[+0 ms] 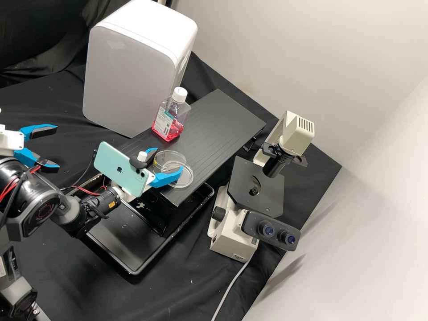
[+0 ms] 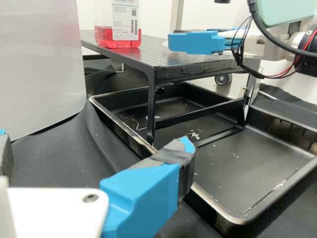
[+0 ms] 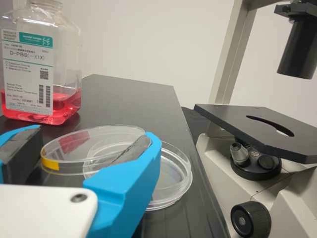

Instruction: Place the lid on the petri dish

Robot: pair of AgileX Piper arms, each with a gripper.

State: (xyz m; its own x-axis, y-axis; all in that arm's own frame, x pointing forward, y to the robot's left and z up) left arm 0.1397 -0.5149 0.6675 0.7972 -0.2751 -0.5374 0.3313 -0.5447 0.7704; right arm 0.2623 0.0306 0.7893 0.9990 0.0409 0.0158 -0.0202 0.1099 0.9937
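On the black raised platform (image 1: 223, 120) the clear lid (image 1: 170, 159), marked with a strip of yellow tape on its rim, sits between the blue fingers of my right gripper (image 1: 168, 161), which is shut on it. The lid (image 3: 89, 146) hangs a little tilted over the back left edge of the clear petri dish (image 3: 171, 176), with the right gripper (image 3: 91, 144) around it. The dish (image 1: 185, 177) lies flat on the platform's front corner. My left gripper (image 1: 44, 146) hangs open far to the left over the black cloth, its fingers (image 2: 163, 173) holding nothing.
A bottle of red liquid (image 1: 170, 117) stands on the platform behind the dish. A large white box (image 1: 133, 62) is at the back left, and a microscope (image 1: 258, 200) is to the right. Under the platform lies a black tray (image 1: 133, 254).
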